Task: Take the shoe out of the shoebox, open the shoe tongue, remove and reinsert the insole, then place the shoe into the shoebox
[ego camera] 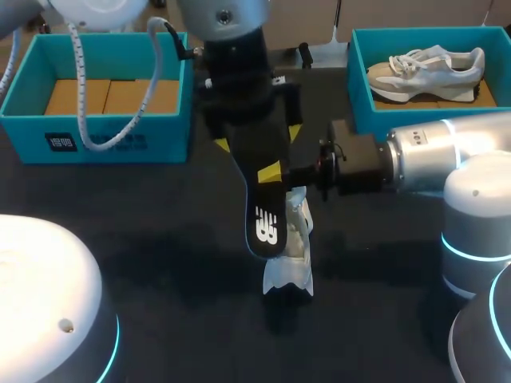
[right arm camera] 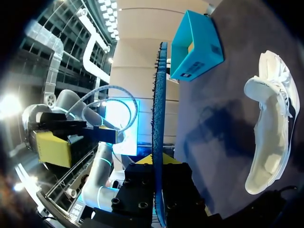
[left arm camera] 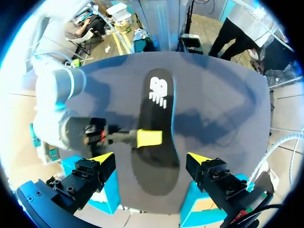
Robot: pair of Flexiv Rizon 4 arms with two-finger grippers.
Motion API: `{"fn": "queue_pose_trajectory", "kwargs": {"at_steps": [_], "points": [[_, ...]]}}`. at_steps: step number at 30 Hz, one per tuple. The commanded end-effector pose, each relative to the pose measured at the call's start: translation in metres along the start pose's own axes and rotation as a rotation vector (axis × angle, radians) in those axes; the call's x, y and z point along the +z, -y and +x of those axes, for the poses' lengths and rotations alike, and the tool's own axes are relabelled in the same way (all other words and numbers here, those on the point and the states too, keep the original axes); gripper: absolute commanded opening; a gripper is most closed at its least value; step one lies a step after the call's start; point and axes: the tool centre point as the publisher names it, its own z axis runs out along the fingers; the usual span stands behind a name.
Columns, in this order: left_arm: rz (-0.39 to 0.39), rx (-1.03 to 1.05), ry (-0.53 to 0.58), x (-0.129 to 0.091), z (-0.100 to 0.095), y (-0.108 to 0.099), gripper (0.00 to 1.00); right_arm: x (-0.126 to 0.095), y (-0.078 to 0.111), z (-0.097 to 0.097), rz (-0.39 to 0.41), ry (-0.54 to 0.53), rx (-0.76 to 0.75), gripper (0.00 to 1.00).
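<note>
Where the black insole point(ego camera: 263, 195) hangs in front of it, the far part of the white shoe point(ego camera: 289, 259) on the dark table point(ego camera: 160, 239) is hidden in the head view; only its near end shows, near the table's middle. Shoeboxes: two, both teal. Left shoebox point(ego camera: 104, 136) sits at the far left, brown cardboard inside, its top partly crossed by a white cable point(ego camera: 148, 96). Right shoebox point(ego camera: 359, 88) sits at the far right, its right side cut off at the frame edge. Shoes: two. The second shoe point(ego camera: 427, 68), pale with white laces, sits upright in the right shoebox. Insoles: one, lengthwise near to far, logo end nearest, held above the table shoe. Right gripper point(ego camera: 271, 171) comes in from the right and is clamped on the insole's midsection; one yellow tip shows on top and the other finger is behind the insole. The right wrist view shows the insole edge-on between those fingers. Left gripper point(left arm camera: 151, 159) is spread wide at the insole's far end, one finger on each side, neither finger touching it.
</note>
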Motion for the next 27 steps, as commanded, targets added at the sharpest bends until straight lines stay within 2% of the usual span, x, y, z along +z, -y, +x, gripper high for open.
{"fn": "queue_pose_trajectory", "kwargs": {"at_steps": [1,3,12,15,20,22,27], "points": [[-0.035,-0.004,0.15,-0.007,0.012,-0.002,1.0,0.004,-0.003,0.0,0.006,0.002,0.003,0.0],[-0.037,-0.007,0.263,-0.012,0.017,-0.003,1.0,0.003,-0.004,0.002,0.014,0.009,0.003,0.0],[-0.076,-0.088,0.52,-0.017,0.034,-0.008,1.0,-0.002,-0.008,0.006,0.017,0.025,0.004,0.0],[-0.082,-0.102,0.664,-0.02,0.041,-0.007,1.0,-0.005,-0.008,0.008,0.015,0.032,0.004,0.0],[-0.106,-0.116,0.801,-0.018,0.052,-0.008,1.0,-0.011,-0.007,0.01,-0.008,0.031,0.002,0.0],[-0.06,-0.13,0.87,-0.02,0.056,-0.008,1.0,-0.012,-0.006,0.011,-0.011,0.028,0.002,0.0],[-0.017,-0.161,1.01,-0.023,0.065,-0.01,1.0,-0.016,-0.003,0.014,-0.026,0.018,0.003,0.0]]}}
